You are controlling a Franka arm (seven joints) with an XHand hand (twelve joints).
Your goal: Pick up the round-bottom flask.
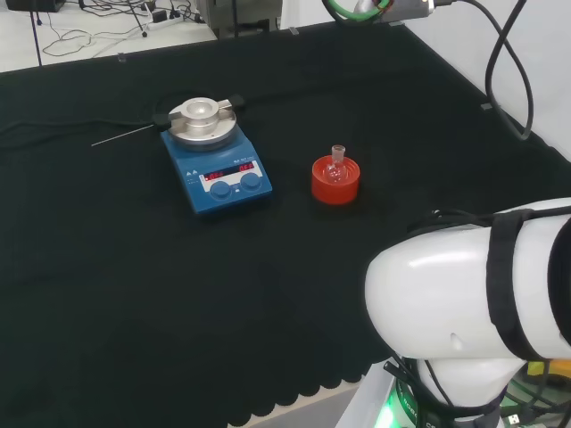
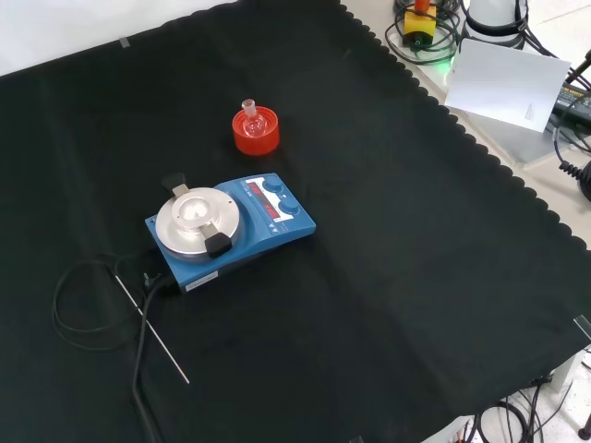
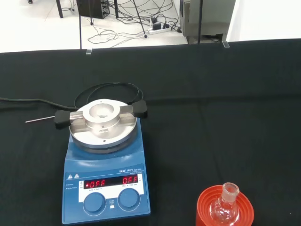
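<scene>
Black-clothed desk (image 1: 107, 294): round-bottom flask (image 1: 336, 168) sits upright in red stand (image 1: 335, 185), steadying it; finger state cannot be told.

- Head view: we note the arm (image 1: 464, 294) as a big, rounded, glossy white link.
- We see a black strap wrapped round it, with black cable along its top.
- We spot a green glow and a yellow tag below, near the base.
</scene>
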